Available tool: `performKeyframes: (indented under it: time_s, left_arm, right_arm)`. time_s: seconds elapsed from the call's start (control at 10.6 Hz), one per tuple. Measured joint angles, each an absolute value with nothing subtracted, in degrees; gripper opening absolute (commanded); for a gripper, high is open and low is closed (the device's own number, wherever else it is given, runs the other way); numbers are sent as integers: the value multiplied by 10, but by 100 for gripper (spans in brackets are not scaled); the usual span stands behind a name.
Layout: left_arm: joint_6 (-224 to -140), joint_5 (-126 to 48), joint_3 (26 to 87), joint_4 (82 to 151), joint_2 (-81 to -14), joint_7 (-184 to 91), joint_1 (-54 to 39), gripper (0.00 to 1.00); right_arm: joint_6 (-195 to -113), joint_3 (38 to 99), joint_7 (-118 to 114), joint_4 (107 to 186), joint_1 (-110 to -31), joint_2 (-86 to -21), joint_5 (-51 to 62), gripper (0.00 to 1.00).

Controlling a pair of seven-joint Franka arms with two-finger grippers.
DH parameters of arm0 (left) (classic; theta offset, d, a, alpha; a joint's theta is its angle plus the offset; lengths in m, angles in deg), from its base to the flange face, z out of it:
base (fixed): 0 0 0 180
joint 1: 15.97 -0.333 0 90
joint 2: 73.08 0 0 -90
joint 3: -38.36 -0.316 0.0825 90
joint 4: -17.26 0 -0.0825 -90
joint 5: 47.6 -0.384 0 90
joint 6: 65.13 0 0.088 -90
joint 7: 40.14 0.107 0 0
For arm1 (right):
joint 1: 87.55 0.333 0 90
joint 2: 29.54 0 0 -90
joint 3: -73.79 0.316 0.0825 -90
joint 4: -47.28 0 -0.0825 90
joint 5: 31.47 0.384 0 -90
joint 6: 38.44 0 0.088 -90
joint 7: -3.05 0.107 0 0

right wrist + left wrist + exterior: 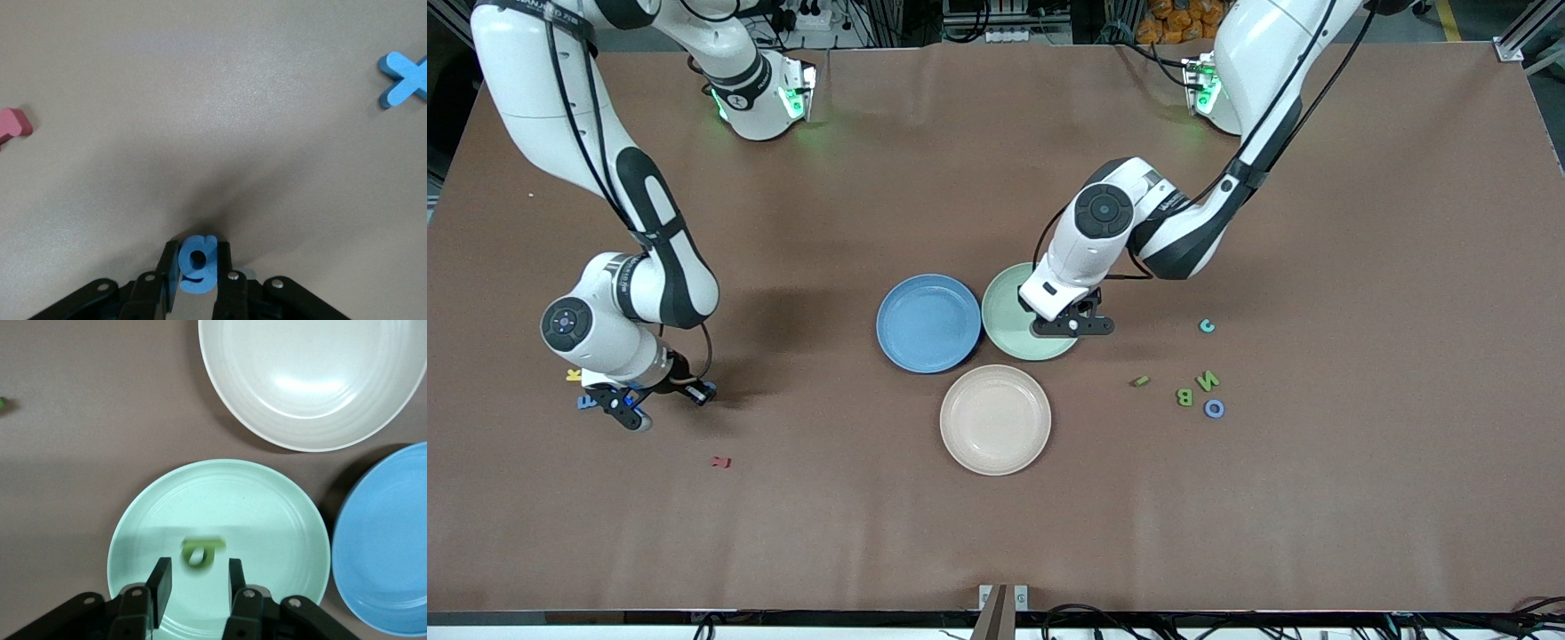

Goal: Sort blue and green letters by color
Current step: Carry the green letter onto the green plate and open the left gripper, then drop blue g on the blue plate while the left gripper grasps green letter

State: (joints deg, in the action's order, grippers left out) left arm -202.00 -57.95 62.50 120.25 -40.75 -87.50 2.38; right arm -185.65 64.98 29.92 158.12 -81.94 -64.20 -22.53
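Note:
My left gripper [1069, 326] is open over the green plate [1005, 302]. An olive-green letter [202, 552] shows blurred in the green plate [267, 513], just off the open fingertips of the left gripper [197, 577]. My right gripper [636, 411] is low over the table at the right arm's end, shut on a blue letter g [198, 263]. A blue X [587, 402] lies beside it and shows in the right wrist view [405, 81]. Toward the left arm's end lie a green N [1208, 380], a green B [1184, 396], a small green piece [1140, 381], a blue O [1214, 408] and a teal c [1207, 325].
A blue plate [929, 322] stands beside the green one, and a beige plate [996, 419] stands nearer the front camera. A yellow K [574, 375] lies by the right arm's wrist. A small dark-red letter [720, 461] lies nearer the camera and shows in the right wrist view [13, 125].

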Motion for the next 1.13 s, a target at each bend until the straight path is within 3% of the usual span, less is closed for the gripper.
performKeyframes:
  time_s: [0.09,0.38,0.66,0.85,1.13]
  left_arm:
    - [-2020,-580,618,1200,-401,-875,27,100]
    - [-2020,-580,599,1182,-395,-875,25,100]
    - [-2020,-580,562,1168,-396,-878,18,100]
    - [-2020,-580,539,1169,-395,-918,16,94]
    - [-2020,-580,522,1168,-380,-998,18,95]
  right_arm:
    - [-1857,650,299,1581,-819,-642,-225,0]
    - [-1850,650,263,1579,-818,-640,-226,0]
    - [-1756,652,205,1567,-794,-583,-226,0]
    - [-1730,655,195,1567,-736,-546,-226,0]
    - [-1730,657,205,1567,-614,-539,-225,0]
